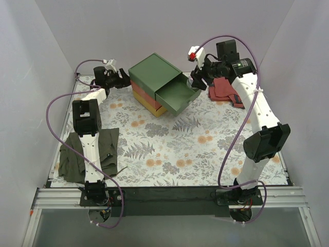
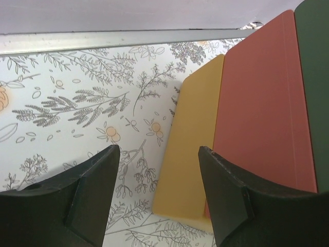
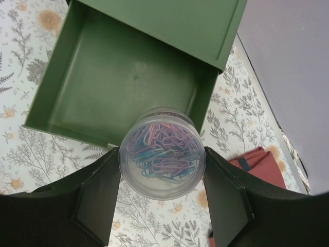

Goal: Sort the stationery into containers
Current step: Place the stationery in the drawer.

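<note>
The containers are a stack of green [image 1: 154,69], red [image 1: 140,88] and yellow [image 1: 154,107] drawers. The green top drawer [image 1: 175,95] is pulled out and looks empty [image 3: 103,87]. My right gripper [image 3: 161,154] is shut on a small round clear tub of coloured paper clips [image 3: 162,164] and holds it over the drawer's right front corner; it also shows in the top view [image 1: 198,78]. My left gripper [image 2: 159,152] is open and empty by the stack's back left side, beside the yellow [image 2: 195,144] and red [image 2: 262,103] layers. Pens and highlighters are out of view.
A red cloth [image 1: 223,90] lies right of the open drawer, just beside my right gripper [image 3: 259,164]. An olive cloth [image 1: 87,154] lies at the near left by the left arm. The back wall rail [image 2: 128,40] runs close behind my left gripper.
</note>
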Tool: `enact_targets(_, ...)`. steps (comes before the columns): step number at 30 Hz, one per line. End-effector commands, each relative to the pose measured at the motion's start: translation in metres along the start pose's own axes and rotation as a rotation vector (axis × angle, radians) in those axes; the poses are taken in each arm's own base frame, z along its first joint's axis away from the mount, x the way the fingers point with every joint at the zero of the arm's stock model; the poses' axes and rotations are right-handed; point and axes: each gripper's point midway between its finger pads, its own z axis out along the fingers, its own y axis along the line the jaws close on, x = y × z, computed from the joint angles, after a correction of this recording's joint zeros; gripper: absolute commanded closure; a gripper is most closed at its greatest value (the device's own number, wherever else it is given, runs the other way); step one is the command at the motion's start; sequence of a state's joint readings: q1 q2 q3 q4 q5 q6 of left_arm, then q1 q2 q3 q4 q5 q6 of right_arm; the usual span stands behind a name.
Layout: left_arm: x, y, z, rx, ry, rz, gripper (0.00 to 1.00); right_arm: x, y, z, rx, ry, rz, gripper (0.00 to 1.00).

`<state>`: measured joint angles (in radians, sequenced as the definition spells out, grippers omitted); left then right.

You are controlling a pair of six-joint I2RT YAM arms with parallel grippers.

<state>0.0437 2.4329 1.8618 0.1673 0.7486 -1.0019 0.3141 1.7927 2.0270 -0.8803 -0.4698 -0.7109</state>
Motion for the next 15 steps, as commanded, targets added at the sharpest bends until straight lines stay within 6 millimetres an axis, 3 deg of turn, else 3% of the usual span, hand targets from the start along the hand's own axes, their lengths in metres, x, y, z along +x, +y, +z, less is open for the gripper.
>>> enact_targets(1, -0.044, -0.042, -0.02, 0.045, -0.065, 0.083, 0.37, -0.045, -0.003, -0.012, 0.01, -0.134, -0.01, 0.59)
enact_targets(6, -0.043, -0.045, -0.023, 0.048, -0.064, 0.086, 0.37, -0.036, 0.008, 0.011, -0.07, -0.126, 0.101, 0.58)
enact_targets(15, -0.043, -0.046, -0.026, 0.043, -0.064, 0.087, 0.37, -0.015, 0.014, 0.05, -0.109, -0.056, 0.113, 0.54)
